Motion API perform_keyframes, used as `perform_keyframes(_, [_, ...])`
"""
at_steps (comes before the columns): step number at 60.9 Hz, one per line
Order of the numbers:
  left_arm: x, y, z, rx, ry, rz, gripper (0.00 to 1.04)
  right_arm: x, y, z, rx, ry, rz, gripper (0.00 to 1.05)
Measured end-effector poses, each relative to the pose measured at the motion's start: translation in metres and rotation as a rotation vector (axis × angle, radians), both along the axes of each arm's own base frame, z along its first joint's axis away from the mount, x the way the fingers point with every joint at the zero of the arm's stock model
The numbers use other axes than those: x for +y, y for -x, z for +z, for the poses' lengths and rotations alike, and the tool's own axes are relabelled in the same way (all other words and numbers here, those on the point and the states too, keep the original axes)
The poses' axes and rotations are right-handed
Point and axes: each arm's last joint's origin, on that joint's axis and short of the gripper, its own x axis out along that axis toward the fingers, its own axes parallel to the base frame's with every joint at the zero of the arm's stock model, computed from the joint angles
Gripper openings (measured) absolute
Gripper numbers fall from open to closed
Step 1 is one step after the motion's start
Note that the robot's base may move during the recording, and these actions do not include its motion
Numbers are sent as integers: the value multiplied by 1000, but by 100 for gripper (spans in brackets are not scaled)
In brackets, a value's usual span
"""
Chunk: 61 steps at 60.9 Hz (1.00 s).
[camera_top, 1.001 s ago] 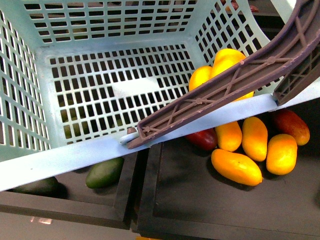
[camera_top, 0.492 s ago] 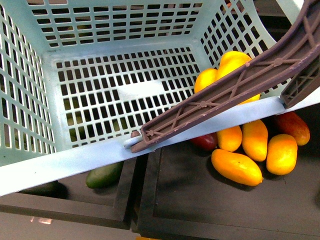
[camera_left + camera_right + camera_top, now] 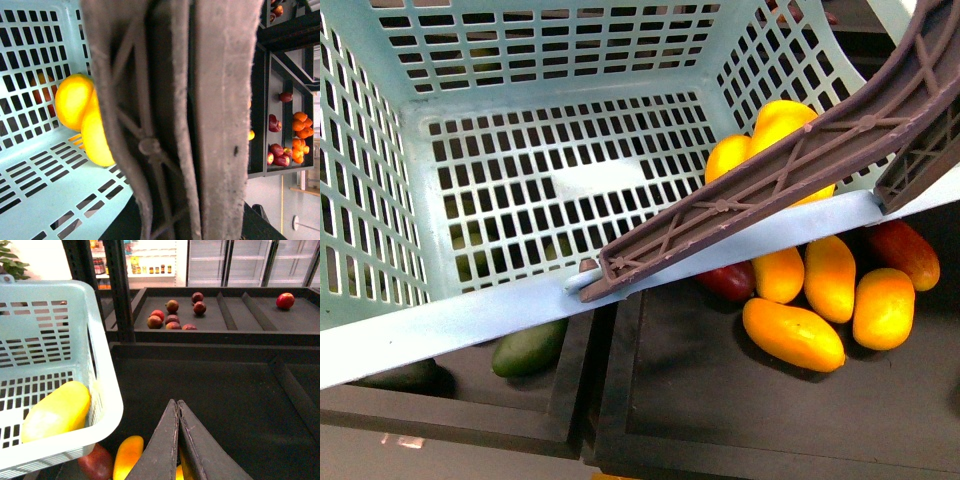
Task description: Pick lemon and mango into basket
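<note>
Mango (image 3: pixel 55 411) inside basket (image 3: pixel 107 405); right gripper (image 3: pixel 177 412) closed, empty, beside basket.

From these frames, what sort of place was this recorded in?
Probably a grocery store's produce section: dark display trays of loose yellow mangoes, a teal shopping basket, tiered fruit shelves, and glass-door coolers behind.

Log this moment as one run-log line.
basket: holds lemon and mango in one corner | handle: lying across rim | right gripper: shut, empty, over dark shelf | left gripper: not visible
</note>
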Motion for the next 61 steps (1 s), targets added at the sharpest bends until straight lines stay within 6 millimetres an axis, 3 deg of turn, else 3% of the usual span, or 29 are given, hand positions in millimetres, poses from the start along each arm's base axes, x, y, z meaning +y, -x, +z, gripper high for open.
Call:
perform_keyframes(57, [0,0,0,-2,-1,-1,17,0,26,-3,4,0,-1,2])
perform_keyframes(61, [0,0,0,1,0,0,17,0,26,-3,3,2,-1,10])
